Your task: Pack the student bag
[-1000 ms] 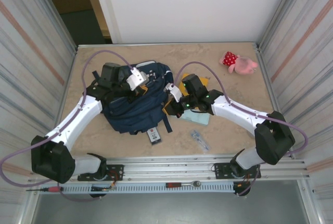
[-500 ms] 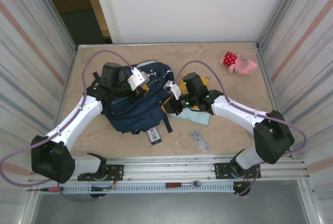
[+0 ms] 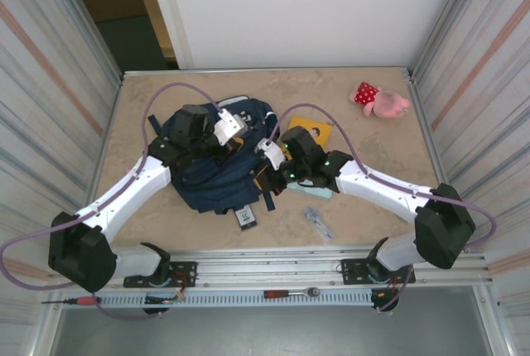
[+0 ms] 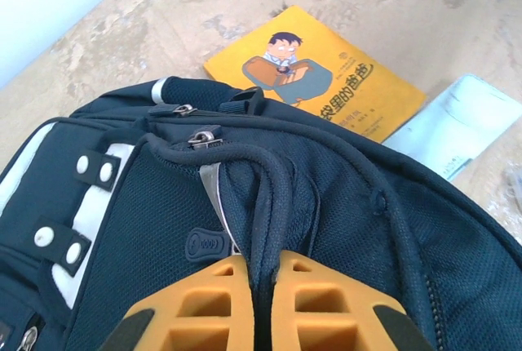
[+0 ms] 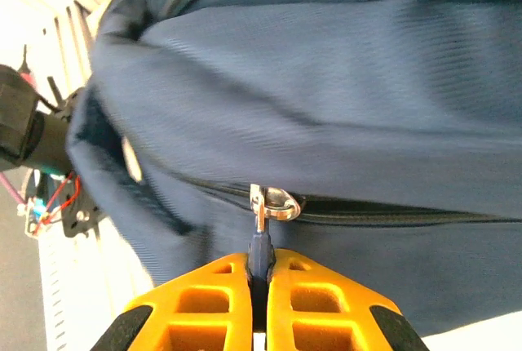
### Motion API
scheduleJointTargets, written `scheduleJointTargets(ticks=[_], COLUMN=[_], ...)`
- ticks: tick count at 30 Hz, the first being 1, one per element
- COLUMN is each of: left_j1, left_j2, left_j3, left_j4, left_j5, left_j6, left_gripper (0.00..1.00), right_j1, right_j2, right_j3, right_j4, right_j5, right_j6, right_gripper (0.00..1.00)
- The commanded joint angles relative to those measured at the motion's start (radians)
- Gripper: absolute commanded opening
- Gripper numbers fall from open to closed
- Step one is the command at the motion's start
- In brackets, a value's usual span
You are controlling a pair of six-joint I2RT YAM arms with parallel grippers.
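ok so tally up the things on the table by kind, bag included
navy backpack: 1
books: 2 (yellow book, pale booklet)
pink plush toy: 1
small dark card: 1
small grey item: 1
total: 6

White arm links [image 3: 124,194], black joints [image 3: 79,257], looping purple cables [image 3: 178,85], orange latticed tool fingers [image 4: 196,306]

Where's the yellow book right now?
In the top view the yellow book lies flat on the table just right of the student bag, partly hidden by the right arm; the left wrist view shows a pale booklet beside it.
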Motion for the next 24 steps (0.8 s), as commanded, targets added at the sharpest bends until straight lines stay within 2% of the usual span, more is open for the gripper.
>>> scheduleJointTargets(ticks=[1,7,13,15,16,18,20,24], left_j1=[-0.031,-0.062,-0.062,-0.052,-0.038,-0.008,0.024,0.052], left_j2=[-0.002,0.034,0.036,0.026,0.018,-0.002,-0.018,-0.036], left_j3=[0.000,-0.002,0.010,0.009,0.002,-0.023,-0.044,-0.043], left_j4=[0.121,0.178,0.197,0.193,0.200,0.234,0.262,0.238], left_j5=[-0.150,-0.163,-0.123,-0.081,-0.043,0.024,0.100,0.195], left_j6=[-0.090,-0.155,-0.150,-0.142,-0.145,-0.157,-0.161,-0.103], left_gripper=[0.00,0.00,0.00,0.00,0.00,0.00,0.00,0.00], right_j1=[0.089,0.207,0.232,0.225,0.217,0.183,0.127,-0.015], right_j2=[-0.048,0.021,0.090,0.079,0.067,0.031,-0.020,-0.116], right_j3=[0.037,0.104,0.133,0.133,0.135,0.134,0.114,0.034], right_j4=[-0.020,-0.008,0.028,0.019,0.007,-0.023,-0.045,-0.048], right_j5=[0.105,0.195,0.203,0.204,0.197,0.191,0.181,0.122], right_j6=[0.100,0.203,0.300,0.317,0.320,0.361,0.446,0.671], right_gripper=[0.00,0.00,0.00,0.13,0.23,0.55,0.73,0.81])
